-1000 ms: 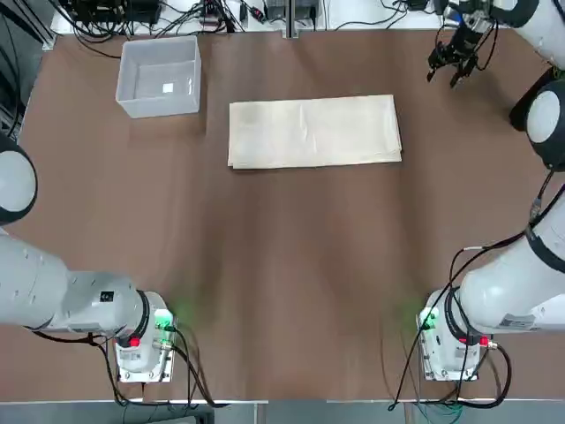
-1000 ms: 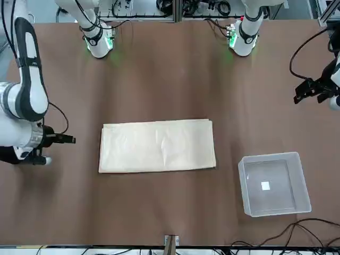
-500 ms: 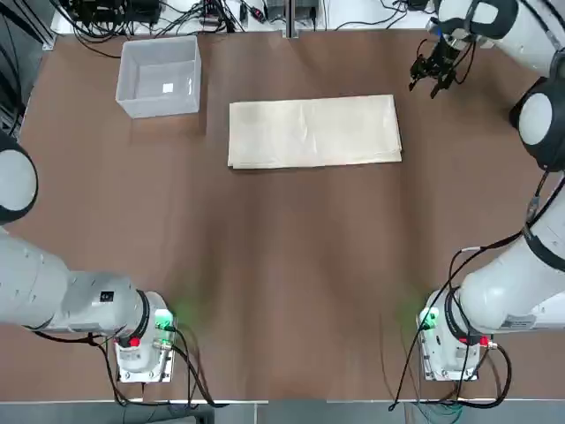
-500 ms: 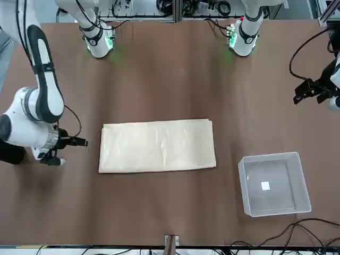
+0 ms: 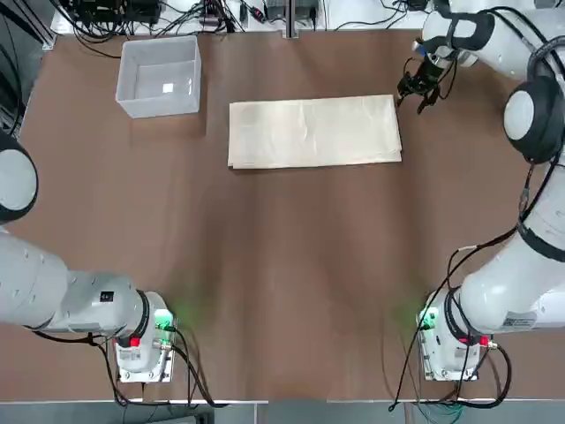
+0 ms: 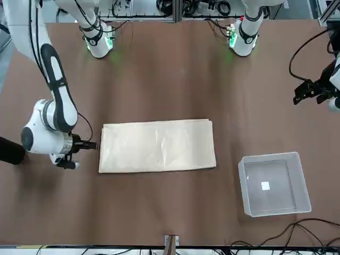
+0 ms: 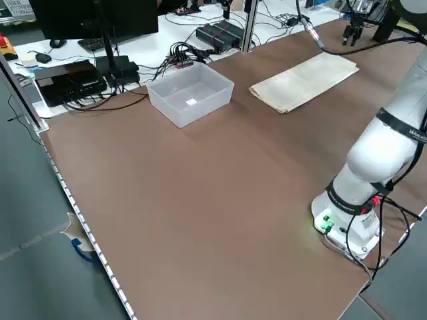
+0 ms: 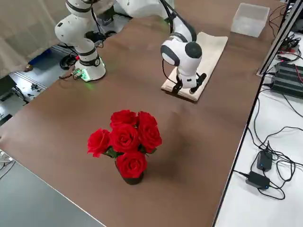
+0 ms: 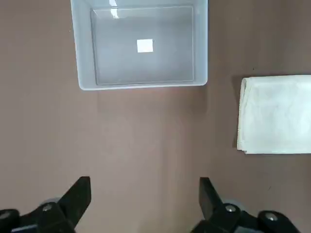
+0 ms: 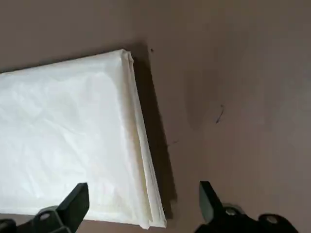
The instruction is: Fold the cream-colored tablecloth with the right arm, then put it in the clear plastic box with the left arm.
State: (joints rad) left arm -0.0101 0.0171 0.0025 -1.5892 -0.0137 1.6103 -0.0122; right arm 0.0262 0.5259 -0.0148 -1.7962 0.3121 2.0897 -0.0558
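The cream-colored tablecloth (image 5: 313, 131) lies flat as a long rectangle at the far middle of the table, also shown in the front view (image 6: 157, 145). My right gripper (image 5: 414, 94) hovers open just off the cloth's right end, near its far corner (image 10: 126, 56). In the front view this right gripper (image 6: 79, 155) sits level with the cloth's short edge, nothing between its fingers. The clear plastic box (image 5: 159, 108) stands empty at the far left (image 6: 281, 175). My left gripper (image 6: 312, 94) hangs open above bare table, nearer the robot than the box (image 9: 141, 82).
A pot of red roses (image 8: 125, 142) stands on the table's right part, well to the right of the right gripper. Cables and electronics (image 7: 87, 77) lie beyond the far edge. Bare brown table (image 5: 291, 283) stretches between the cloth and the arm bases.
My right gripper has moved left and slightly nearer the robot, from the far right corner to the cloth's right end. The left arm, cloth and box have not moved.
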